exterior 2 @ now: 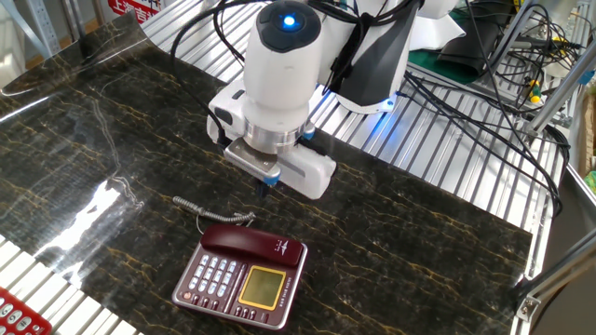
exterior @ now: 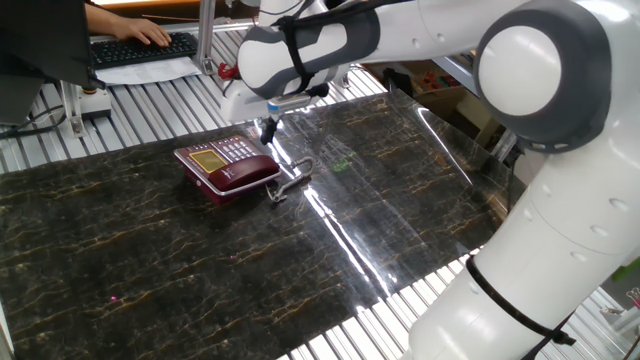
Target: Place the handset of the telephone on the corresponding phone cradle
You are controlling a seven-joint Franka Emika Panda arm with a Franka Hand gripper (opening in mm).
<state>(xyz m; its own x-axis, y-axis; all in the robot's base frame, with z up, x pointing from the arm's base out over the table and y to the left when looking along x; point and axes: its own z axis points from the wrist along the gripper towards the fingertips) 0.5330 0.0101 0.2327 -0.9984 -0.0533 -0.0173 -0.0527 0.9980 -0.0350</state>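
Note:
The dark maroon handset [exterior: 248, 172] lies along the near side of the dark red telephone [exterior: 210, 158], covering its phone cradle. In the other fixed view the handset [exterior 2: 253, 244] sits along the far edge of the telephone [exterior 2: 233, 281], above the yellowish display and pale keys. Its thin coiled cord [exterior: 290, 182] trails onto the dark marble table; the cord [exterior 2: 200, 207] also shows in the other view. My gripper [exterior: 268, 130] hangs just above and behind the phone, empty, fingers closed. It also shows in the other fixed view [exterior 2: 266, 184], clear of the handset.
A person's hand rests on a keyboard [exterior: 140, 45] at the back left. A bright red phone's corner [exterior 2: 14, 312] shows at the table's edge. Cables [exterior 2: 484, 84] hang behind the arm. Slatted metal rails [exterior: 130, 110] surround the dark marble top.

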